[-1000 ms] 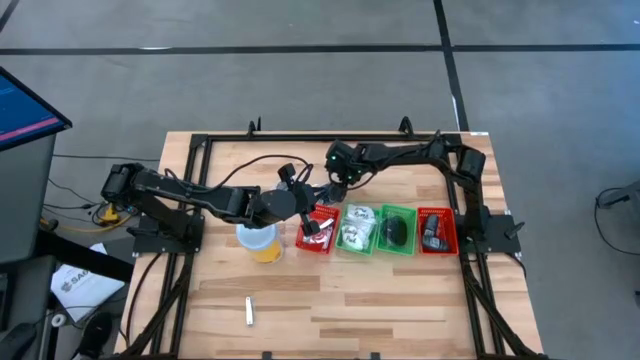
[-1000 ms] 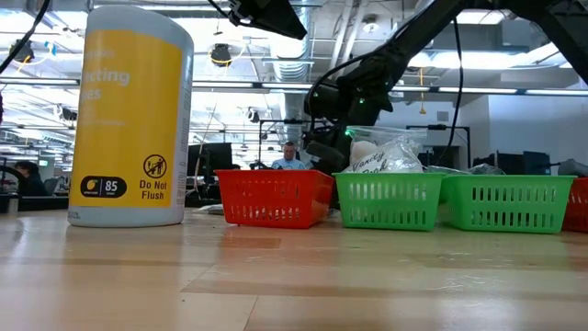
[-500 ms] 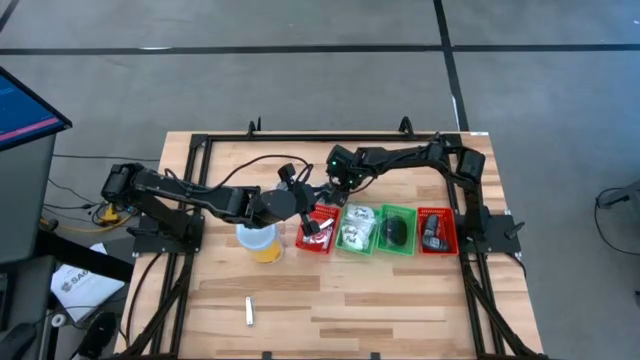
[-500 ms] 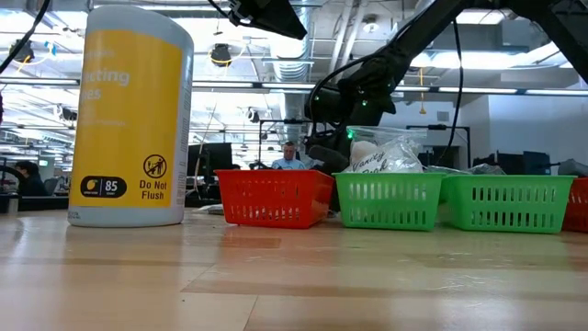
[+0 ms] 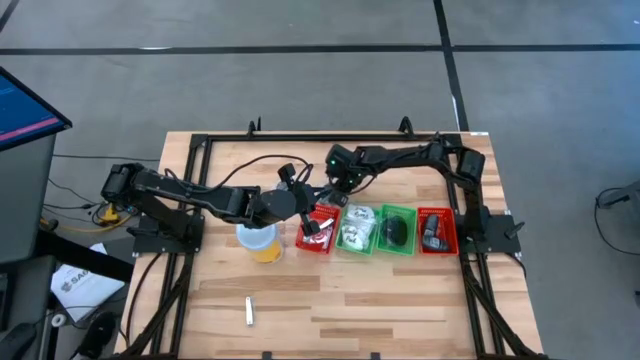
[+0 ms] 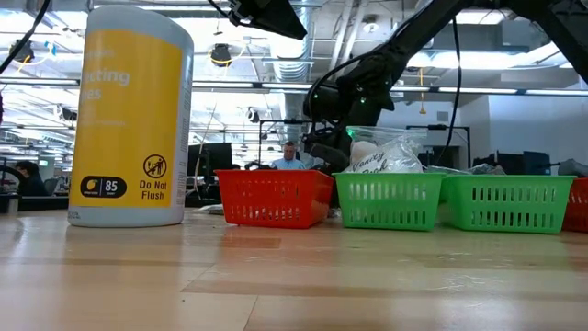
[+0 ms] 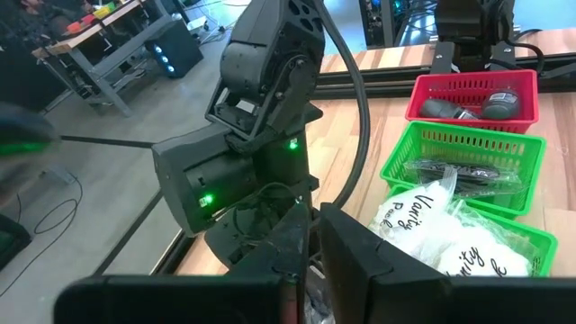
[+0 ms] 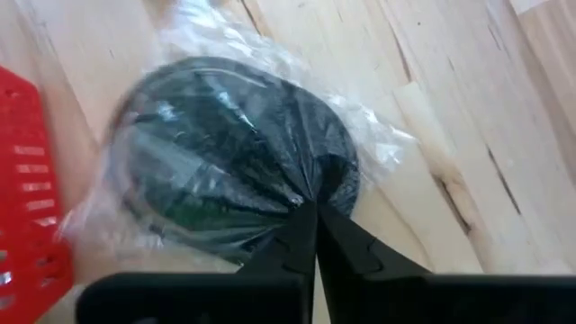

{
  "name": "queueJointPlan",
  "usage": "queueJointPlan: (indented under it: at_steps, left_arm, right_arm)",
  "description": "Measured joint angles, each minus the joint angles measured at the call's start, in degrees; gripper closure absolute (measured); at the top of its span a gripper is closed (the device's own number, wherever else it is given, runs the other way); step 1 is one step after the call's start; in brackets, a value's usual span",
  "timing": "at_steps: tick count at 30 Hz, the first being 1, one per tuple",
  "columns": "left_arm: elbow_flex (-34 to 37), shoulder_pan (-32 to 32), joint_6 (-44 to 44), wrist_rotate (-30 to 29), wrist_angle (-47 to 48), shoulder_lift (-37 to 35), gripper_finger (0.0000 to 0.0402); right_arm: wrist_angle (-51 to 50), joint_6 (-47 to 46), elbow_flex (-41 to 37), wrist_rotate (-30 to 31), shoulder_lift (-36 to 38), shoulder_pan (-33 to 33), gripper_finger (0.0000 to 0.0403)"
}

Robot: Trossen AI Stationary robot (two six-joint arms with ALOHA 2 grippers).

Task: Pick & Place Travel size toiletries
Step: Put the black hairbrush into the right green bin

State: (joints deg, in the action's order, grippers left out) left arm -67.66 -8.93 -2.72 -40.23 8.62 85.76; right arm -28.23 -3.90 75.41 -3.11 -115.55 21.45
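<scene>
Pinching the bagged dark disc [image 8: 238, 157], right gripper [image 8: 310, 216] closed.

A dark disc in clear wrap [image 8: 234, 153] blurs at its edges in the right wrist view, which crops a red bin [image 8: 27, 207]. The low view shows the yellow tub [image 6: 131, 115] whole, its label partly unreadable.
</scene>
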Motion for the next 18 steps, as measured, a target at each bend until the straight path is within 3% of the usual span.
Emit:
queueJointPlan:
  at_steps: [5,18]
  left_arm:
    - [0.0,0.02,0.0,0.0,0.0,0.0,0.0376]
    - [0.0,0.01,0.01,0.02,0.63,0.0,0.0376]
  right_arm:
    - [-3.99,1.91,3.7,0.89,0.0,-0.07,0.0402]
    - [-23.34,5.38,17.17,11.14,0.11,0.04,0.0403]
